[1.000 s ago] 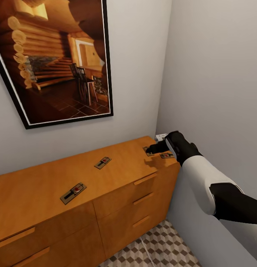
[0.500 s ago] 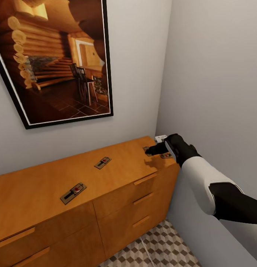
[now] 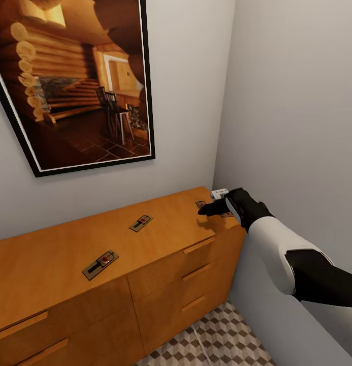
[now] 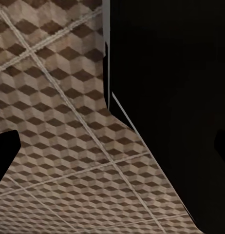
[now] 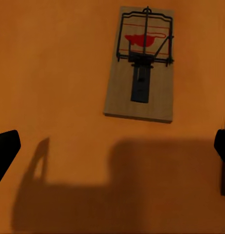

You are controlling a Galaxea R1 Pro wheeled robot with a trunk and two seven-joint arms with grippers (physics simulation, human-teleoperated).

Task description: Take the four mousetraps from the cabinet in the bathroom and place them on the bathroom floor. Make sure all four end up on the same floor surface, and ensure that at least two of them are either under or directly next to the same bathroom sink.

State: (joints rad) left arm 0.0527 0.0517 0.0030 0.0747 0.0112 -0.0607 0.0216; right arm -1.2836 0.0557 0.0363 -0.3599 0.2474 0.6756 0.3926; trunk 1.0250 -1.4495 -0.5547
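Cabinet is being viewed along the wall under the framed picture, bathroom floor showing at its base. Right gripper is being held just above the cabinet top's far right corner, fingers spread wide, nothing between them. Four mousetraps are lying on the top: one near the front edge, one mid-top, two at the far right corner, largely hidden by the gripper. One trap is being framed by the right wrist camera. Left gripper's state cannot be told.
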